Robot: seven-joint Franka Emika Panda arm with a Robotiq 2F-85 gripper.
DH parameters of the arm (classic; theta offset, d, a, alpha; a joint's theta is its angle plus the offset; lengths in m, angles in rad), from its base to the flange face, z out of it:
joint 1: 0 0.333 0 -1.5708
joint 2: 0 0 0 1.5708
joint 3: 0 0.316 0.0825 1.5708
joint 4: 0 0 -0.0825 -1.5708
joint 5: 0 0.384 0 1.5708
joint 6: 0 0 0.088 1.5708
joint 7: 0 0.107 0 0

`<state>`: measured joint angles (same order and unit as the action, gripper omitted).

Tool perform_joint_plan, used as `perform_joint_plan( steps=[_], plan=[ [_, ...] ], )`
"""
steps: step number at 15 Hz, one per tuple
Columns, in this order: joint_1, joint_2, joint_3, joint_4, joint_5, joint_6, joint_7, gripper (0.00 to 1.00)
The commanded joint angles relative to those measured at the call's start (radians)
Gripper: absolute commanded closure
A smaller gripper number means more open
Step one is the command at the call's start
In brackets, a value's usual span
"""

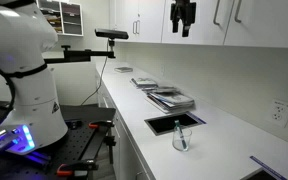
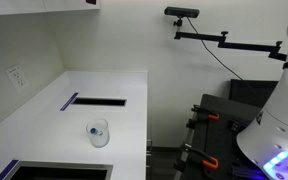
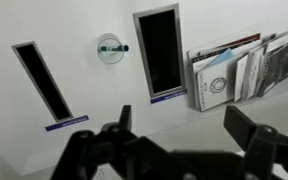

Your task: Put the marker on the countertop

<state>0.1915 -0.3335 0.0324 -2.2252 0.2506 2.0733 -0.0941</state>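
The marker (image 3: 118,47) is a dark teal stick standing inside a small clear glass cup (image 3: 110,48) on the white countertop (image 3: 94,110). The cup shows in both exterior views (image 1: 182,138) (image 2: 99,132), with the marker in it (image 1: 183,141) (image 2: 94,131). My gripper (image 1: 183,16) hangs high above the counter, up by the upper cabinets and far from the cup. In the wrist view its two fingers (image 3: 184,125) are spread wide with nothing between them.
A dark rectangular recess (image 1: 174,122) (image 2: 96,101) (image 3: 159,52) lies beside the cup, and a second one (image 3: 41,80) on its other side. Stacks of magazines (image 1: 170,98) (image 3: 239,68) lie on the counter. A camera on a boom (image 2: 182,13) stands nearby.
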Motion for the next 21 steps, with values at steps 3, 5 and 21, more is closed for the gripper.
perform_joint_plan(
  steps=[3, 5, 21],
  plan=[
    [-0.02, 0.0, 0.018, 0.002, 0.007, -0.003, -0.005, 0.0],
    [-0.02, 0.0, 0.018, 0.002, 0.007, -0.003, -0.005, 0.0],
    [-0.102, 0.303, 0.001, -0.08, 0.216, 0.054, 0.193, 0.0]
  ],
)
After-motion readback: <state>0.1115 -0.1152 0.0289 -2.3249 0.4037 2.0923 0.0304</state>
